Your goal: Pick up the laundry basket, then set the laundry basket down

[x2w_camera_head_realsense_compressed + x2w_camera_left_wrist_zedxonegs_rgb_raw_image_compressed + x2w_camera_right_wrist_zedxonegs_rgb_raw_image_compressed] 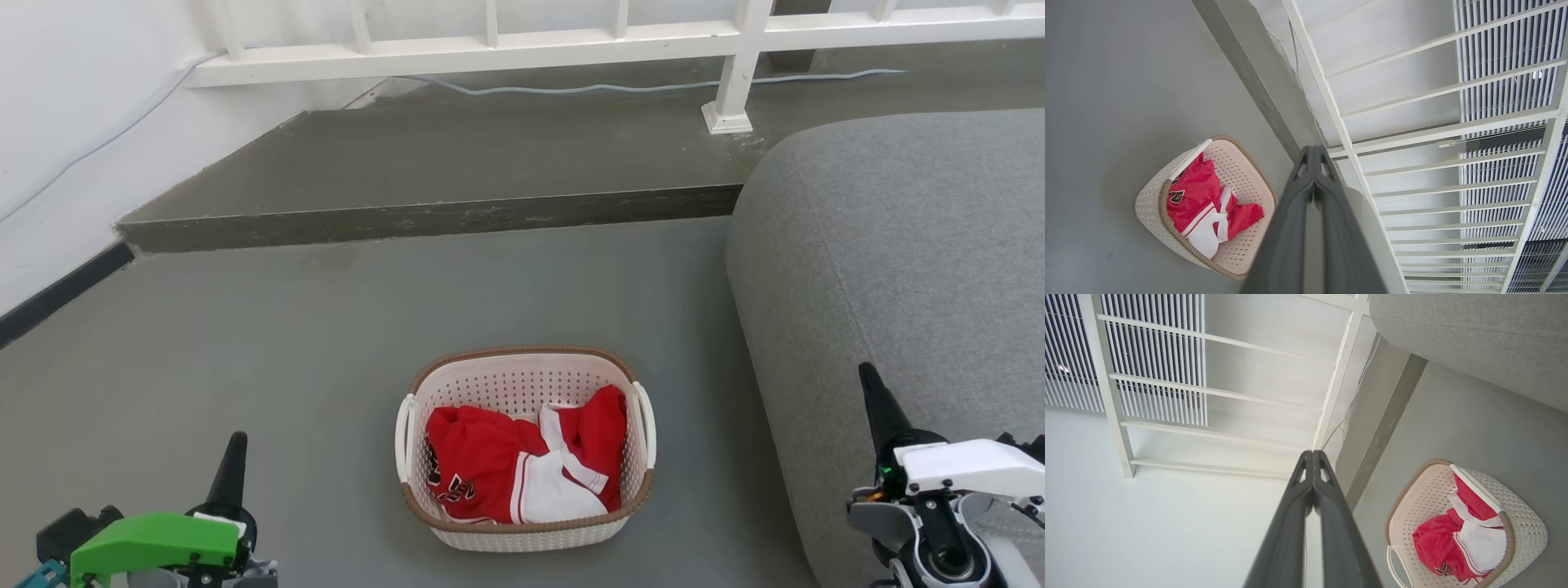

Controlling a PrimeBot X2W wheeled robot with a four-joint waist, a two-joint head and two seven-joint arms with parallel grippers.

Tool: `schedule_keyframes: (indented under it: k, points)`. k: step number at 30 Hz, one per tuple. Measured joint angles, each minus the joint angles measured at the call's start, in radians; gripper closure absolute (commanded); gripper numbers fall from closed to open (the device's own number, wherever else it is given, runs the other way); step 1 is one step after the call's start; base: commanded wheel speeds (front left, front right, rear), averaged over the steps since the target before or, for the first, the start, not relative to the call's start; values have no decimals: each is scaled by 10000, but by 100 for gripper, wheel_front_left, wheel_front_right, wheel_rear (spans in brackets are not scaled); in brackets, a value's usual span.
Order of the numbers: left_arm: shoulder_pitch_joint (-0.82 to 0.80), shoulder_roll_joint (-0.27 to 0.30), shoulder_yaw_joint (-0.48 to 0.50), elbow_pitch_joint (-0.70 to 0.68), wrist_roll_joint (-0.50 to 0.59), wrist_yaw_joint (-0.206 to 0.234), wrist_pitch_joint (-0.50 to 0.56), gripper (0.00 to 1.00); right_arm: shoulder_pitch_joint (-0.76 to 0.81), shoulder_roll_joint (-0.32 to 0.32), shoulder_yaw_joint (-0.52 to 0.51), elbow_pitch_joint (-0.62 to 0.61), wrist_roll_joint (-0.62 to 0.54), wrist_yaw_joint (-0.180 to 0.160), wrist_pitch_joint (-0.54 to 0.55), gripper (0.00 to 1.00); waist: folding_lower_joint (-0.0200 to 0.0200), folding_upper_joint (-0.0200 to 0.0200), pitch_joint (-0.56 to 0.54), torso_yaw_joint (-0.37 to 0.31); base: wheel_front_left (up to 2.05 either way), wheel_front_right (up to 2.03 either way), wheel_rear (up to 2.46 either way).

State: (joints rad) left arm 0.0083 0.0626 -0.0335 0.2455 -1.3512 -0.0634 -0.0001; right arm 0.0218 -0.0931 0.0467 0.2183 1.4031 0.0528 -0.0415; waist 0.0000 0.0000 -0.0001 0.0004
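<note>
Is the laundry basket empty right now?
No, the laundry basket holds a crumpled red and white garment, plain to see in the head view.

We see a grey floor [245, 327] spread across the near scene. At its far edge rises a raised concrete step [457, 155], and on it stands a white railing [490, 51] with its post [735, 82] to the right. A pale cable [620, 86] trails along the step under the railing. A grey upholstered sofa [898, 245] sits at the right, and a white wall [65, 122] with a dark baseboard [57, 294] closes the left. A red-and-white garment [490, 457] lies crumpled near the middle.
</note>
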Motion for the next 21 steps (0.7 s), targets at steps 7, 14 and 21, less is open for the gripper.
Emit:
schedule_keyframes:
  k: [7,14,21]
  points:
    - [-119,4,159,48,-815,-173,174,100,-190,-25,-184,82,796,196,205,100,0,0,10,-1,0,0,0]
    - [-300,8,326,90,-1590,-309,364,100,-358,-44,-410,169,1567,345,372,100,0,0,21,-1,0,0,0]
    - [-413,12,497,159,-2426,-443,589,100,-501,-71,-625,267,2387,445,527,100,0,0,31,-2,0,0,0]
